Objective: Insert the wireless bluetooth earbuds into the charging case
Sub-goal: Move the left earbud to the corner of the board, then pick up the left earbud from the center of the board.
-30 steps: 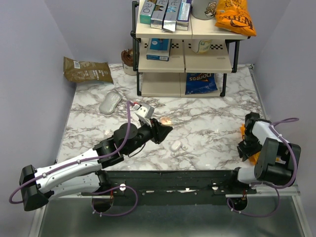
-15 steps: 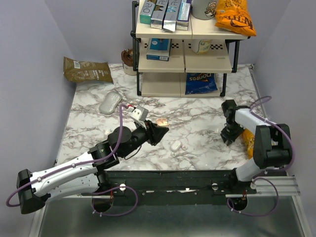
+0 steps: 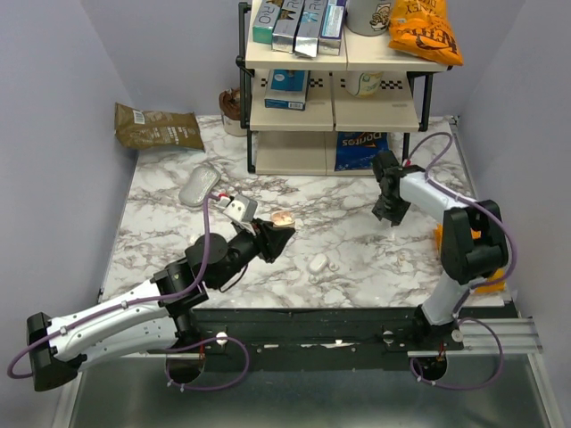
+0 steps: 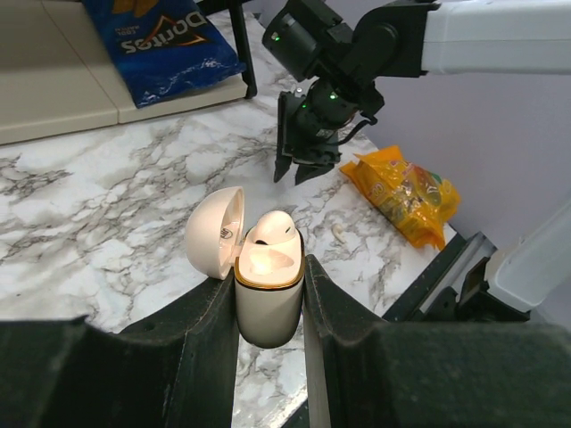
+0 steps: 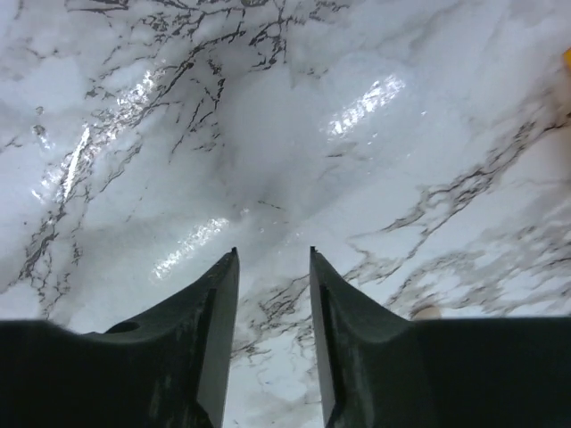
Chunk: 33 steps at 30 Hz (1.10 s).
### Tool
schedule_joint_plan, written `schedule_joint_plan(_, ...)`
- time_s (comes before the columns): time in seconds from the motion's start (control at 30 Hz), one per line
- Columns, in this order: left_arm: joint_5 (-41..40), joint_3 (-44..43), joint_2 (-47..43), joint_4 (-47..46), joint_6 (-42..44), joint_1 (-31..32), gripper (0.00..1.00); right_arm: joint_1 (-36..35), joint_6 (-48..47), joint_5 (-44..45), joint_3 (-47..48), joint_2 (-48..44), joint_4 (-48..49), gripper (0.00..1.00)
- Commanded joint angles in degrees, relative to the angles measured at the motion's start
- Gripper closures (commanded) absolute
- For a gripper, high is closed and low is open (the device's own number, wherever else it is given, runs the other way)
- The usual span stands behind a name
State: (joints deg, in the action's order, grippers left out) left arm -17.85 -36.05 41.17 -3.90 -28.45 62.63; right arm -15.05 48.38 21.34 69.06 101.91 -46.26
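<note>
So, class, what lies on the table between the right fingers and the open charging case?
Nothing: bare marble table separates the right fingers from the charging case, in the left wrist view.

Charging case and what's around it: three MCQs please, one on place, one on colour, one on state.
1. Where is the charging case?
A) on the rack's top shelf
B) between the left gripper's jaws
C) beside the mouse

2. What colour is the Doritos bag on the lowest shelf of the rack?
A) blue
B) green
C) red

3. How is the case's lid?
A) shut
B) taken off
C) hinged open, with one earbud seated

Answers:
1 B, the left wrist view shows the jaws pressed on its two sides.
2 A, it is blue in both the top and the left wrist views.
3 C, the lid tilts back on its hinge and an earbud sits in one well.
</note>
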Motion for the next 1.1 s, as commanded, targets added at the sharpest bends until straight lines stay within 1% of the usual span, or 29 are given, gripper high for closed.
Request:
schedule_joint_plan(0.0, -3.68, 0.46, -1.44, -0.05, 3.83, 0.21, 1.00, 0.11, -9.58, 2.66, -8.79, -12.93, 3.96, 0.43)
schedule_joint_plan(0.03, -3.69, 0.72, -1.79, -0.23, 4.19, 0.30, 1.00, 0.19, -11.53, 1.52, -11.46, -15.57, 7.55, 0.37)
schedule_joint_plan(0.07, -3.34, 0.98, -1.88, -0.93, 4.36, 0.21, 1.00, 0.11, -12.25, 0.55, -13.84, -19.86, 8.46, 0.21)
schedule_joint_plan(0.1, -3.51, 1.68, -1.88, -1.28, 4.54, 0.12, 1.00, 0.19, -14.08, 0.11, -17.34, -21.21, 9.08, 0.15)
schedule_joint_plan(0.17, -2.73, 2.56, -2.06, -2.42, 4.10, 0.04, 1.00, 0.19, -14.63, -0.86, -19.22, -22.36, 8.91, 0.10)
schedule_joint_plan(0.2, -1.94, 3.44, -1.97, -2.95, 4.01, 0.12, 1.00, 0.19, -13.41, -0.08, -19.40, -21.93, 7.60, 0.09)
schedule_joint_plan(0.27, -0.88, 4.32, -1.88, -4.26, 3.14, 0.03, 1.00, 0.11, -13.05, 0.19, -19.93, -21.23, 4.96, 0.12)
schedule_joint_plan(0.3, -0.18, 5.19, -1.88, -4.79, 2.87, 0.12, 1.00, 0.19, -12.53, 0.28, -20.10, -21.14, 4.34, 0.17)
schedule_joint_plan(0.4, 0.70, 6.60, -2.23, -6.12, 2.08, 0.12, 1.00, 0.19, -12.61, -0.86, -21.42, -21.93, 4.69, 0.25)
schedule_joint_plan(0.53, 1.67, 7.57, -3.55, -6.30, 2.08, 0.04, 1.00, 0.28, -13.75, -1.74, -21.33, -19.74, 4.25, 0.33)
schedule_joint_plan(0.77, 2.11, 8.37, -3.46, -6.91, 2.17, 0.12, 1.00, 0.11, -16.47, -4.55, -21.42, -18.42, 3.37, 0.35)
schedule_joint_plan(0.97, 2.47, 8.46, -2.58, -8.22, 1.99, 0.12, 1.00, 0.19, -16.83, -4.21, -20.28, -16.92, -0.05, 0.36)
schedule_joint_plan(1.07, 2.73, 8.46, -1.97, -9.10, 1.64, 0.12, 1.00, 0.19, -16.48, -3.94, -19.40, -14.37, -1.55, 0.37)
